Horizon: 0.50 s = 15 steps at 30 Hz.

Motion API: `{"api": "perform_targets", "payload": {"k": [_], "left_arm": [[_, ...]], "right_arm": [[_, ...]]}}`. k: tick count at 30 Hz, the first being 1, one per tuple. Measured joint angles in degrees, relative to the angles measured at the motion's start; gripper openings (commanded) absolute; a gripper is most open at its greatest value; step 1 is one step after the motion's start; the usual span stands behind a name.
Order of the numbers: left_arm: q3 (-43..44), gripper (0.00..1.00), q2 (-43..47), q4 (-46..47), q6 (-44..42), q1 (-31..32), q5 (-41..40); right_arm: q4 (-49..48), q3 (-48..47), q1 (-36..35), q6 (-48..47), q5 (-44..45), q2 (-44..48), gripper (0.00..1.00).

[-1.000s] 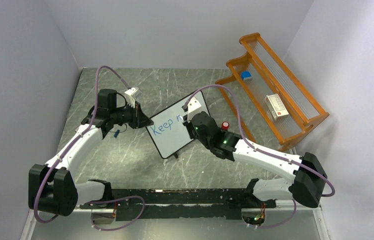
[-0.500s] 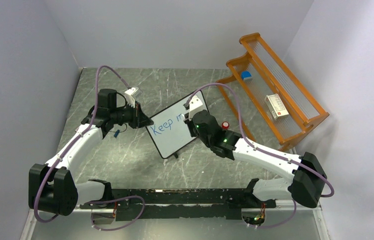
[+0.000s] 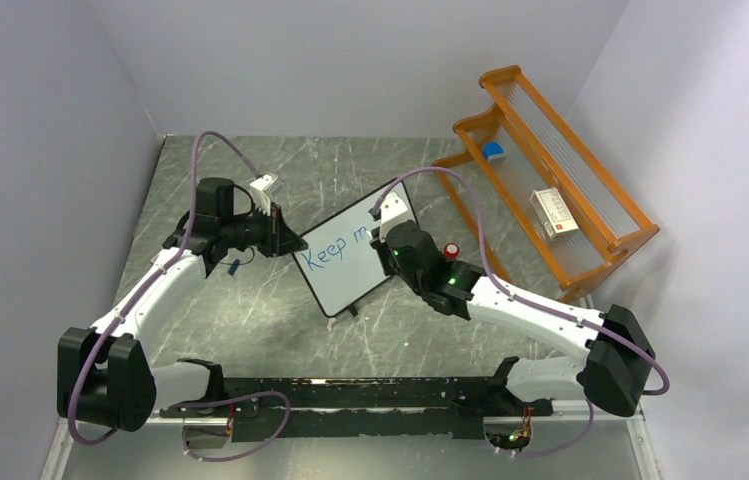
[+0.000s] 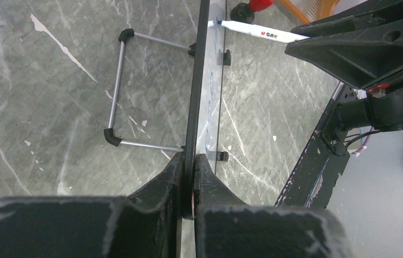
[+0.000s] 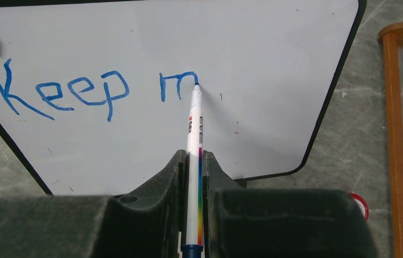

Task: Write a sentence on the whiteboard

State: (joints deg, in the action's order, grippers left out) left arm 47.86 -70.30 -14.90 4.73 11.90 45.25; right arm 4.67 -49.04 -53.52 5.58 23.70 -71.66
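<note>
The whiteboard stands tilted on its wire feet mid-table; it also shows in the right wrist view and edge-on in the left wrist view. Blue writing on it reads "Keep m", the sentence only partly there. My left gripper is shut on the board's black frame at its left edge. My right gripper is shut on a white marker with a rainbow stripe. The marker's tip touches the board at the end of the "m". The marker also shows in the left wrist view.
An orange rack stands at the right, holding a small blue item and a white box. A red cap lies on the table beside my right arm. Grey walls close in the table on three sides.
The right gripper has shifted slightly up and to the right along the board, extending the "m". The left arm and the board have not moved.
</note>
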Motion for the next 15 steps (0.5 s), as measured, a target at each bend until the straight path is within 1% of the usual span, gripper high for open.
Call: {"api": "perform_targets", "payload": {"k": [15], "left_arm": [[0.04, 0.05, 0.00, -0.04, 0.00, 0.00, 0.02]], "right_arm": [[1.29, 0.94, 0.07, 0.61, -0.17, 0.79, 0.00]]}}
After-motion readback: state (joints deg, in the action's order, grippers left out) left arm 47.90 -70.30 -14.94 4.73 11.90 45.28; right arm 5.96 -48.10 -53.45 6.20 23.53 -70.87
